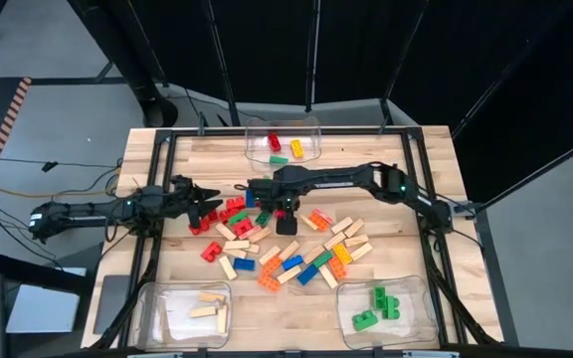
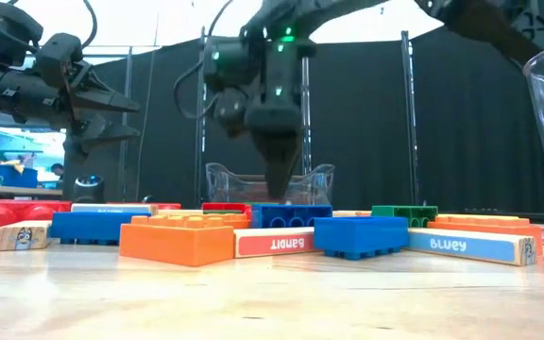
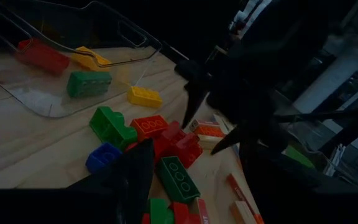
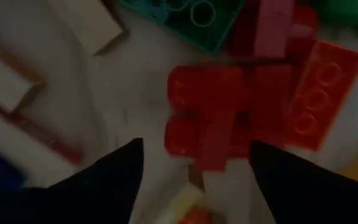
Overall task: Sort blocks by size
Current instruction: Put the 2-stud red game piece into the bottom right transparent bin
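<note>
Blocks, small studded plastic bricks in red, green, blue, yellow and orange mixed with plain pale wooden bars, mostly lay in a loose heap at the middle of the wooden tabletop, so the sorting looked well short of half done. Three clear plastic bins held a few pieces each: the far bin had a red, a green and a yellow brick, the near left bin some wooden bars, and the near right bin green bricks. The right end effector hung low over the heap with its fingers spread wide above a chunky red brick, not yet closed on it. The left end effector hovered open and empty at the heap's left edge.
</note>
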Robot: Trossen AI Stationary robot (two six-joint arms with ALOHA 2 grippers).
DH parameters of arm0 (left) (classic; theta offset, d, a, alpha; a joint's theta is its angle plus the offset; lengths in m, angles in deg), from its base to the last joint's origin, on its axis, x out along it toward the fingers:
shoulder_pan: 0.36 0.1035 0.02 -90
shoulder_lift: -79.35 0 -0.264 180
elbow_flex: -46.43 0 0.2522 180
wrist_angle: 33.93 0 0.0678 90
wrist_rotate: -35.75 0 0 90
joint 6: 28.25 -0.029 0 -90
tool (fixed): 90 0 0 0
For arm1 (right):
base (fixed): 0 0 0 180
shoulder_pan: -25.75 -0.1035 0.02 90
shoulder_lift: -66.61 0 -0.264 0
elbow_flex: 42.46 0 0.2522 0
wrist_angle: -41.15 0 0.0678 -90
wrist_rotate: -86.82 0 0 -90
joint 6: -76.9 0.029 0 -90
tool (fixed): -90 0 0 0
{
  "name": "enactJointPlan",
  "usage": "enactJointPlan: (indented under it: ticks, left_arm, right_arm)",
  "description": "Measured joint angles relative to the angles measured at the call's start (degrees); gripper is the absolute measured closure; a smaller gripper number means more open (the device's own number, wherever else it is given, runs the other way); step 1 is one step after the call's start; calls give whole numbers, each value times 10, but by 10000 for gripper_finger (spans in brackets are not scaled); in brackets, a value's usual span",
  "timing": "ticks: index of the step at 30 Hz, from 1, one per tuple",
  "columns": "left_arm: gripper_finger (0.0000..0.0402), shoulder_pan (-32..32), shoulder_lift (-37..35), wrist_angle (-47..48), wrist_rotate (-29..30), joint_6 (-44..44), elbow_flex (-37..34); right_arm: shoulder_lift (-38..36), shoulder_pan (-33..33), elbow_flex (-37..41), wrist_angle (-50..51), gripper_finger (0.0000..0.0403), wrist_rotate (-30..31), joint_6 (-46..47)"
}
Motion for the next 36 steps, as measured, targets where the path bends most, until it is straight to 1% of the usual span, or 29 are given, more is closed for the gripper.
enactJointPlan:
  ticks: [3, 5, 7, 8, 10, 12, 15, 17, 18, 22, 25, 26, 27, 29, 32, 36]
  left_arm:
    - [156, 0, 0, 0, 0, -1, 0]
    - [156, 0, 0, 0, 0, -2, 0]
    - [156, 0, 0, 0, 0, -2, 0]
    - [156, 0, 0, 0, 0, -2, 0]
    - [156, 0, 0, 0, 0, -2, 0]
    - [156, 0, 1, 0, 0, -2, 0]
    - [156, 0, 1, 0, 1, -2, 0]
    - [156, 0, 2, 0, 0, -6, 0]
    - [156, 0, 3, 0, 1, -11, 0]
    - [156, 0, 4, 0, 2, -16, 0]
    - [156, 0, 3, 0, 2, -16, 0]
    - [156, 0, 4, 0, 2, -15, 0]
    - [156, 0, 4, 0, 2, -16, 0]
    - [156, 0, 3, 0, 2, -16, 0]
    - [156, 0, 4, 0, 2, -16, 0]
    - [156, 0, 4, 0, 2, -16, 0]
  right_arm:
    - [20, 2, -2, -15, 81, 1, 1]
    - [33, 4, -4, -19, 79, -4, 1]
    - [42, 4, -4, -25, 86, -3, 0]
    - [45, 3, -4, -30, 96, 4, 2]
    - [47, -2, -3, -31, 128, 32, 11]
    - [48, -7, -3, -34, 175, 55, 15]
    - [46, -12, -2, -34, 261, 74, 16]
    - [46, -12, -2, -33, 320, 74, 23]
    - [46, -11, -2, -33, 329, 70, 27]
    - [35, -12, -1, -26, 326, 75, 40]
    - [13, -16, 3, -6, 326, 65, 42]
    - [1, -19, 4, -3, 344, 66, 46]
    - [-16, -21, 4, 5, 369, 66, 50]
    - [-54, -28, 4, 27, 395, 64, 60]
    - [-111, -41, 2, 39, 395, 66, 69]
    - [-176, -62, 2, 51, 394, 58, 118]
